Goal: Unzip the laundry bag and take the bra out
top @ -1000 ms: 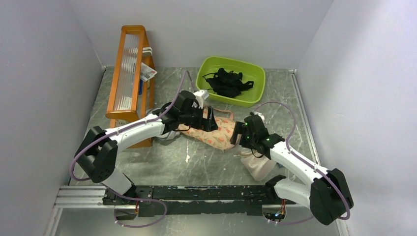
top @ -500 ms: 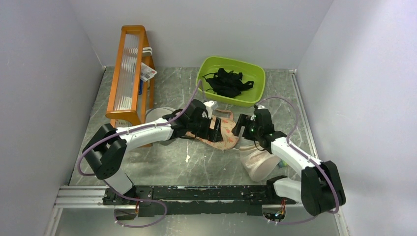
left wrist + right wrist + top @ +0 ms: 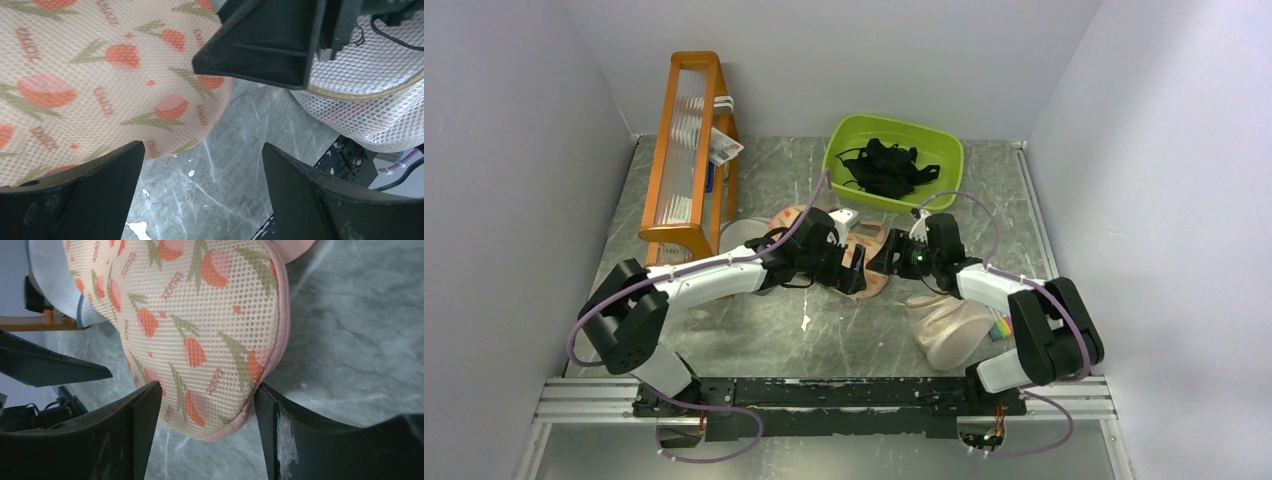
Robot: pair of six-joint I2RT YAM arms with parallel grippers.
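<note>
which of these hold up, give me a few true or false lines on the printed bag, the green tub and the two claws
The green tub holds black garments. True.
The laundry bag lies inside the tub. False: it lies on the table, between the two claws.
The left claw is shut. False: its jaws stand wide apart.
The right claw has a finger on each side of the bag's end. True.
</note>
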